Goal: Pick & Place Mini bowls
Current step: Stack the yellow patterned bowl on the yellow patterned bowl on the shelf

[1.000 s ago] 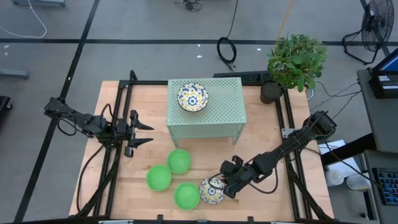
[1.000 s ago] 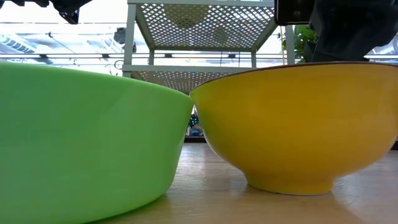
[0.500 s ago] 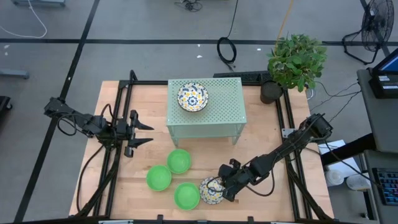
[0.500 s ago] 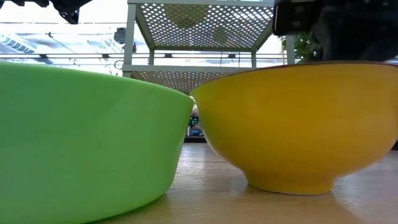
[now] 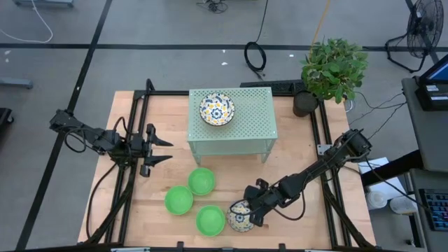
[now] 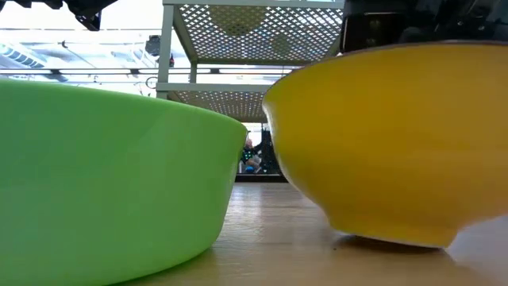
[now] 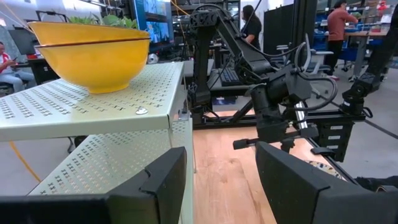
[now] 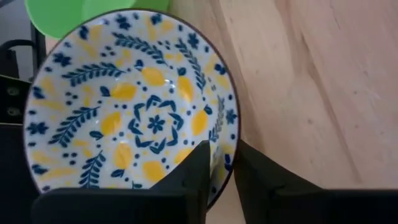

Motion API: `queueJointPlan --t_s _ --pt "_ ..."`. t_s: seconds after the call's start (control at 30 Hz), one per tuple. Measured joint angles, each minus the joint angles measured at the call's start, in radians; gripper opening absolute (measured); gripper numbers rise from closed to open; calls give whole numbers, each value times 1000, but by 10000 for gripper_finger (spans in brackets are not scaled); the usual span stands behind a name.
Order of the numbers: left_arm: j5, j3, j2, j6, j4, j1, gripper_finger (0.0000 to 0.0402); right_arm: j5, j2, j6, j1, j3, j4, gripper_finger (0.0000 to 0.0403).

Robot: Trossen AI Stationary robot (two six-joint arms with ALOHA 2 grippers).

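at the table's front, right pincer (image 8: pixel 214 177) pinches floral bowl's (image 8: pixel 134 106) rim (tilted).

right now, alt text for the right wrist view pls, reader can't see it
The right gripper pinches the rim of a white bowl with a blue-and-yellow floral pattern, one finger inside the rim and one outside. The bowl sits over a light wooden table, with part of a plain green bowl just beyond it.

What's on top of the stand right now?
Two patterned bowls sit on the stand, toward its left end. In the left wrist view they look stacked; any contents are hidden.
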Motion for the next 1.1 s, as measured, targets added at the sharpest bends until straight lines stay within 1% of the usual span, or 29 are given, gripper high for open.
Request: queueJointPlan --t_s 0.13,0.2,0.37,0.53,0.67,0.77,0.87,1.1 --pt "0 0 0 0 0 0 198 7 -1 -44 0 0 7 18" --pt "0 0 0 0 0 0 198 27 -4 -75 0 3 11 7" --pt "0 0 0 0 0 0 198 33 -8 -121 0 3 -16 5" --pt "0 0 0 0 0 0 198 30 -53 -98 0 3 -168 4" --pt "0 0 0 0 0 0 198 86 -109 -23 1 2 -335 3" --pt "0 0 0 0 0 0 198 158 -142 31 1 1 -411 2" --pt "0 0 0 0 0 0 198 238 -154 89 0 -1 -441 2" --pt "0 0 0 0 0 0 198 316 -136 114 0 -1 -427 7"
